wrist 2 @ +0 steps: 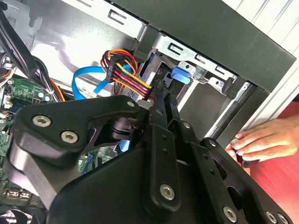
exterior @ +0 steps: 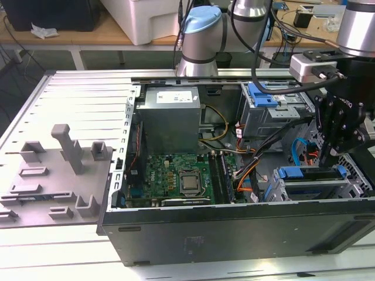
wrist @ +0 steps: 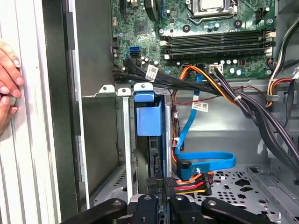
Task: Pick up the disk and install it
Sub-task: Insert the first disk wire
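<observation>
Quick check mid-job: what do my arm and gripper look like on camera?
The arm has silver tube sections and light-blue joint caps, with black cables draped along it. A pale grey box sits at the wrist. The gripper is matt black, built of jointed bars with silver screw heads.

Bright, even light, perhaps overhead, glares off the case wall (wrist 2: 70,51) in the second wrist view.

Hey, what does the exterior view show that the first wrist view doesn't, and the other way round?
Exterior view: the grey power supply box and the grey fixture plate beside the case. First wrist view: a hand beside the case wall. Both: the motherboard, the blue cable and the blue carrier in its bay.
</observation>
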You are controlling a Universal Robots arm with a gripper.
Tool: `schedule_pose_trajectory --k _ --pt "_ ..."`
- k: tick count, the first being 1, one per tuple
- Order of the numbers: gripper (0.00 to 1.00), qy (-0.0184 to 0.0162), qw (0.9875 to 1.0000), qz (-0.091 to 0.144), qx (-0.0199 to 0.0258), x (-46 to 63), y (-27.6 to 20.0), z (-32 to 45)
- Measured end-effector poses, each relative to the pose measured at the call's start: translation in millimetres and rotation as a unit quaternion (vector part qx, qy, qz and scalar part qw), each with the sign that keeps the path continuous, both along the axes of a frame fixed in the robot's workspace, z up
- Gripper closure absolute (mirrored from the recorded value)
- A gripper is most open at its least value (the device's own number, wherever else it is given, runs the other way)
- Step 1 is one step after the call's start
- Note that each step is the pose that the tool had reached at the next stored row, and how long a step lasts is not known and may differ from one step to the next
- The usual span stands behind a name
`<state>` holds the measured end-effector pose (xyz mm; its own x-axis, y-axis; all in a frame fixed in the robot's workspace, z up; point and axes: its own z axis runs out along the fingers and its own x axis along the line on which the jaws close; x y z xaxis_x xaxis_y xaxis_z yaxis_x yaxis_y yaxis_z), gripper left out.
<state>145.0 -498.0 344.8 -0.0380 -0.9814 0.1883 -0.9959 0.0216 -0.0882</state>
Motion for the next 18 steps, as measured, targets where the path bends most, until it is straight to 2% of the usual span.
schedule_pose_trajectory --k 7,18 --pt "0.83 0.0000 0.9999 0.011 0.0000 -1.4 -0.8 -0.2" --pt "0.83 0.0000 0.9999 0.013 0.0000 -0.5 -1.3 -1.0"
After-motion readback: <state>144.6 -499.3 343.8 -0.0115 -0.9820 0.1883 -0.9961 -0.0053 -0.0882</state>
